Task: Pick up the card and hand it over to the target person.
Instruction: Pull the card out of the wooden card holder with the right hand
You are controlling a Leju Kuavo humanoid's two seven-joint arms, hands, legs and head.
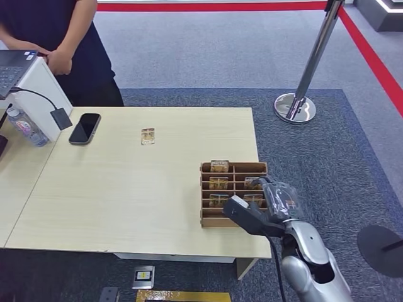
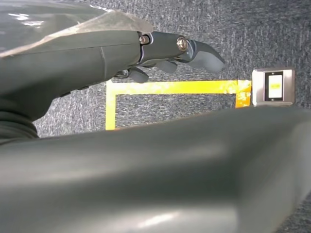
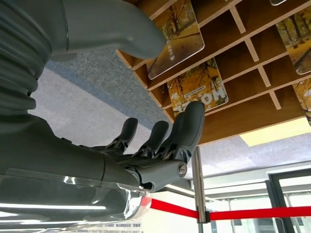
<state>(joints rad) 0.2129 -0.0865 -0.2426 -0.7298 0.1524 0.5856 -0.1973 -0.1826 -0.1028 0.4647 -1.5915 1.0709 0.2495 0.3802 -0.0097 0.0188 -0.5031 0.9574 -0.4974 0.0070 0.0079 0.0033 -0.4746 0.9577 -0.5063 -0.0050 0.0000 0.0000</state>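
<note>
The tabletop [image 1: 119,189] is pale wood grain and the slotted rack [image 1: 233,168] on it is brown wood, its cards [image 3: 197,86] printed with golden-yellow autumn foliage. Floor is grey-blue carpet [image 1: 328,157] with a red stanchion belt strung above it — plus yellow tape [image 2: 172,87] near the robot's feet. Right hand [image 1: 266,204] is dark grey on a silver arm, phone [image 1: 85,128] is glossy black.

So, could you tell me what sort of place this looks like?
Probably a reception or demo area indoors: a roped stanchion on grey carpet, and a desk bearing a wooden card rack and a phone.
</note>
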